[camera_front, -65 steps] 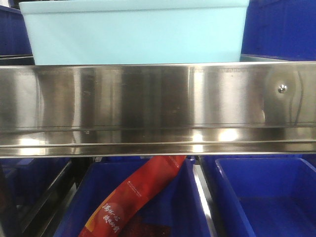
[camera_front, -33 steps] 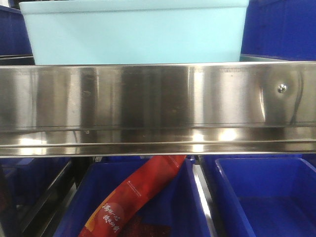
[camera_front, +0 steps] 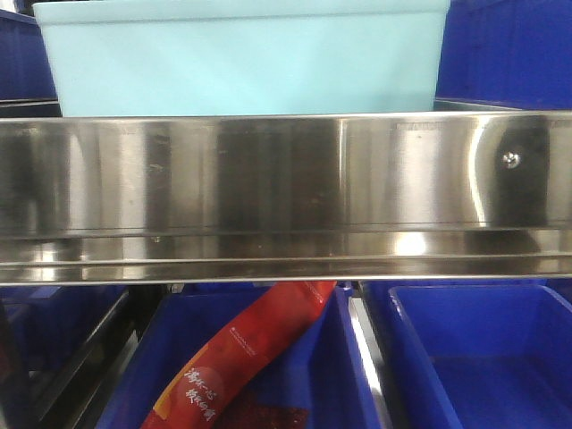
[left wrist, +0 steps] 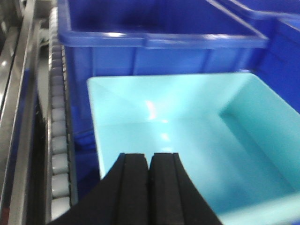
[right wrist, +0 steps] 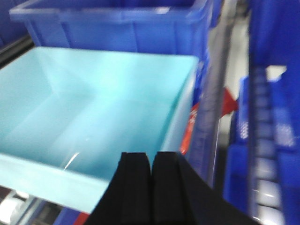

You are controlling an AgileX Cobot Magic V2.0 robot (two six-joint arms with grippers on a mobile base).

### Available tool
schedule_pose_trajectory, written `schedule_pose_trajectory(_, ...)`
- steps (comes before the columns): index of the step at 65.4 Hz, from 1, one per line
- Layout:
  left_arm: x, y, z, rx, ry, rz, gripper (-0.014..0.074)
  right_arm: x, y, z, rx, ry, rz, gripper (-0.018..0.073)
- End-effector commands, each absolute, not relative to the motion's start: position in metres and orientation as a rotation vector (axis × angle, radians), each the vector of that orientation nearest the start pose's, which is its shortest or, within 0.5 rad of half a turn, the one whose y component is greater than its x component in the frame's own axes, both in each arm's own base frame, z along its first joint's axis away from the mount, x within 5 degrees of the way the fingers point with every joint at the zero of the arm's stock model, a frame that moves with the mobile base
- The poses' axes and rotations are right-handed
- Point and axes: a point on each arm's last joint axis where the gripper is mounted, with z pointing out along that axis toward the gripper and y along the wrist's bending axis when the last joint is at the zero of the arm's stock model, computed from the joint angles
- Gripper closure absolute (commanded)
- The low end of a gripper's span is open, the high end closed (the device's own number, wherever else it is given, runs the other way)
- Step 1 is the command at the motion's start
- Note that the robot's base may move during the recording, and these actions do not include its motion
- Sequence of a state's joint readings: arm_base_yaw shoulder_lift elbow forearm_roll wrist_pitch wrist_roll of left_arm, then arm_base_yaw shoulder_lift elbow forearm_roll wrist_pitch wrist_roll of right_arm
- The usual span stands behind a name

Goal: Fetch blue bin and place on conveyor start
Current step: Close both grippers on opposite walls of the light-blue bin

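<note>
While poised over the cyan bin (left wrist: 187, 136), left fingers (left wrist: 133, 187) together above its near-left edge, right fingers (right wrist: 136, 187) together above its near-right edge, gripping nothing: judged staged for a two-sided lift. Bin behind steel rail (camera_front: 286, 179), dark bins (left wrist: 159, 28) beyond; conveyor rollers partly seen.

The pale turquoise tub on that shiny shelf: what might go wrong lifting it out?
The left fingers and right fingers are both shut above the tub; unless they open, they may only push it. The steel rail hides the tub's lower wall, so pulling straight out might catch. A dark blue bin sits close behind and may get bumped.
</note>
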State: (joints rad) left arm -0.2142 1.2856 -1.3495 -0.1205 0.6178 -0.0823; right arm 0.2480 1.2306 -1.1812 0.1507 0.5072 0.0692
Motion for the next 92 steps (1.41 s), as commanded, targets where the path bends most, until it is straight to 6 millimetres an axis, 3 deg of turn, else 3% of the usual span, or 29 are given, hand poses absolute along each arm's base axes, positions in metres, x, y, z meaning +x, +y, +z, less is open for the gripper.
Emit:
schedule_pose_trajectory(1,0.294,-0.068,0.423,-0.002,2.085,-0.295,0.0707,0.285,0.079,0.394,-0.064,2.084,0.321,0.0699)
schedule_pose_trajectory(13,0.324,-0.069,0.417,-0.082,2.165,-0.098,0.0707,0.33,0.092,0.4,-0.017,2.207,0.122,0.0699)
schedule_pose_trajectory(36,0.365,-0.087,0.403,-0.119,2.317,-0.093,0.0707,0.392,0.109,0.391,0.044,2.387,0.046,0.0699)
schedule_pose_trajectory(42,0.373,-0.089,0.399,-0.128,2.356,-0.076,0.0677,0.396,0.111,0.384,0.05,2.424,0.045,0.0699)
schedule_pose_trajectory(51,0.381,-0.091,0.393,-0.129,2.37,-0.07,0.048,0.398,0.113,0.377,0.06,2.461,0.069,0.0689)
schedule_pose_trajectory(60,0.384,-0.092,0.391,-0.126,2.364,-0.073,0.0286,0.399,0.113,0.376,0.062,2.463,0.067,0.0488)
schedule_pose_trajectory(65,0.385,-0.093,0.391,-0.125,2.36,-0.075,0.0277,0.4,0.113,0.376,0.061,2.457,0.07,0.0373)
schedule_pose_trajectory(70,0.388,-0.093,0.386,-0.123,2.371,-0.068,0.0286,0.404,0.114,0.371,0.058,2.457,0.071,0.0314)
schedule_pose_trajectory(80,0.399,-0.096,0.369,-0.123,2.413,-0.053,0.0288,0.414,0.118,0.35,0.055,2.513,0.048,0.0303)
schedule_pose_trajectory(92,0.407,-0.098,0.353,-0.12,2.449,-0.039,0.0288,0.419,0.118,0.342,0.058,2.523,0.045,0.0305)
